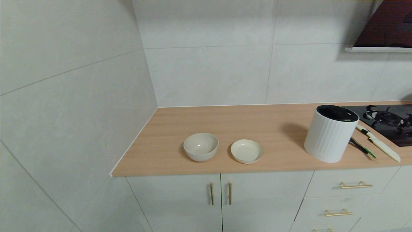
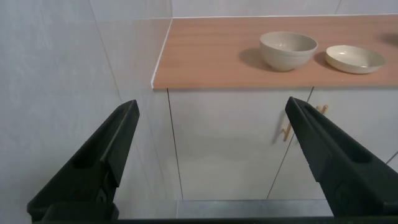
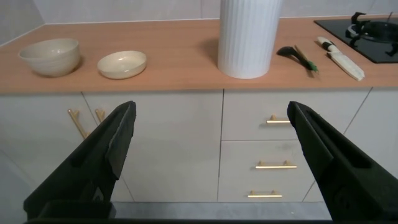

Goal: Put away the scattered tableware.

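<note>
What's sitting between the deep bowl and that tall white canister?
A dish, just beside the bowl. From the dish to the canister the counter is bare. The head view shows this plainly.

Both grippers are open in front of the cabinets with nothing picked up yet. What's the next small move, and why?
Probably raise the right gripper to counter height, toward the knife. That gripper is open, holds nothing and faces the cabinet fronts below the counter edge. The knife lies loose on the robot's right, beside the white holder.
</note>
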You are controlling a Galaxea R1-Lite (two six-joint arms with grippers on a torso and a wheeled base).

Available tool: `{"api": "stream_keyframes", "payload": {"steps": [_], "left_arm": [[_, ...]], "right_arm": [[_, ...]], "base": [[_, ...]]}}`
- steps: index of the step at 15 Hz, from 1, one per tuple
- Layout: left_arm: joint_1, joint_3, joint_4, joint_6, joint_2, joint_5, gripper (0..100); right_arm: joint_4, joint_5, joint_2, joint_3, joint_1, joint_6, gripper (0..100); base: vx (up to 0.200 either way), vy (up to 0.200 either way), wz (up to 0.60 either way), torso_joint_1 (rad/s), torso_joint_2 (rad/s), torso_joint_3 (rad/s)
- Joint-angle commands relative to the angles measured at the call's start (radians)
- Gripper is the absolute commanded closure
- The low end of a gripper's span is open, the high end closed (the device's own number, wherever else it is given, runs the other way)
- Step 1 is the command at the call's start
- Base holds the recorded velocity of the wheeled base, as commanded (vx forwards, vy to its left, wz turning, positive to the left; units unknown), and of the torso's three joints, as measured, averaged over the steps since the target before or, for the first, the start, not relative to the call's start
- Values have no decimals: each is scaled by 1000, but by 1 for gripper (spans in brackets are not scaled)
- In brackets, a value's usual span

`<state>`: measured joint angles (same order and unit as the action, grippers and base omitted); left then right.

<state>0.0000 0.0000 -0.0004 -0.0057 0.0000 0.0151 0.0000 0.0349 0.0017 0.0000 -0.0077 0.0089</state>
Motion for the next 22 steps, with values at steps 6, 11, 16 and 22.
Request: {"api": "stream_keyframes", "payload": {"steps": [6,11,16,22], "left_arm": [[0,0,0,0,0,0,0],[0,0,0,0,0,0,0],[0,0,-1,0,0,0,0],[0,0,0,0,0,0,0]], "right_arm": [[0,0,0,0,0,0,0],[0,0,0,0,0,0,0],[0,0,0,0,0,-1,0],[0,0,0,0,0,-1,0]], "base": [[0,0,0,0,0,0],[0,0,0,-154,341,183],[0,0,0,-244,539,297],[0,0,0,-233,530,300]]}}
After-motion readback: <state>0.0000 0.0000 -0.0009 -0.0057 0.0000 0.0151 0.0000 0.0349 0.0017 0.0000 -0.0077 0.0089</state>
